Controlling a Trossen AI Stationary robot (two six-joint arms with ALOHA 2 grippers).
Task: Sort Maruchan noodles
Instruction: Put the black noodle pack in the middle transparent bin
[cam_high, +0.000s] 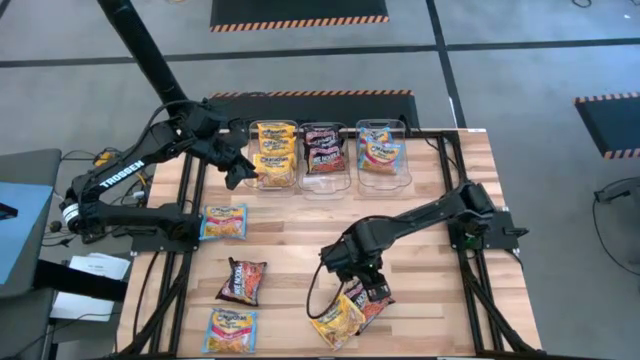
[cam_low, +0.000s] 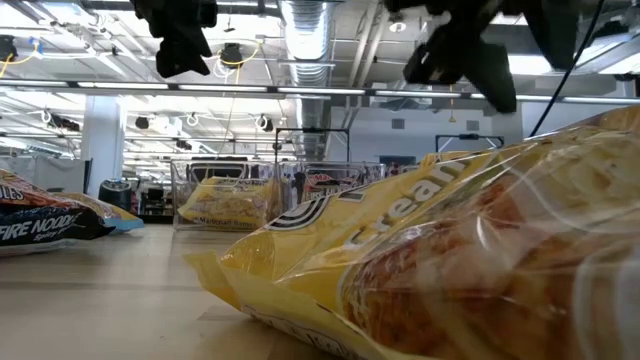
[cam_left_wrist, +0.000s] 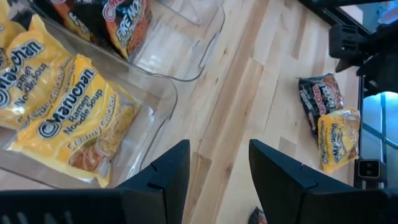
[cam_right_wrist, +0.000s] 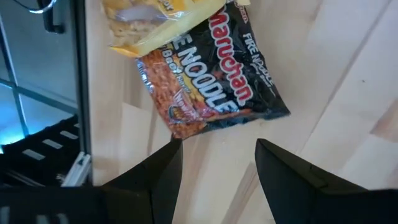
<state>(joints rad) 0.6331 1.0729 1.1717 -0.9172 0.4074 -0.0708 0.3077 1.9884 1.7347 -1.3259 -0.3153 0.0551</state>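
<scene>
High view: the right gripper, lower centre of the frame, hovers with fingers apart and empty just above a dark packet and a yellow packet that overlap at the bottom edge. The left gripper, upper left, fingers parted and empty, sits beside the left bin of yellow packets. Two more clear bins to the right hold dark and blue packets. Three loose packets lie lower left.

Ceiling lights lit everything evenly and brightly; the near yellow packet at lower right was blurred, its wrapper glaring.
</scene>
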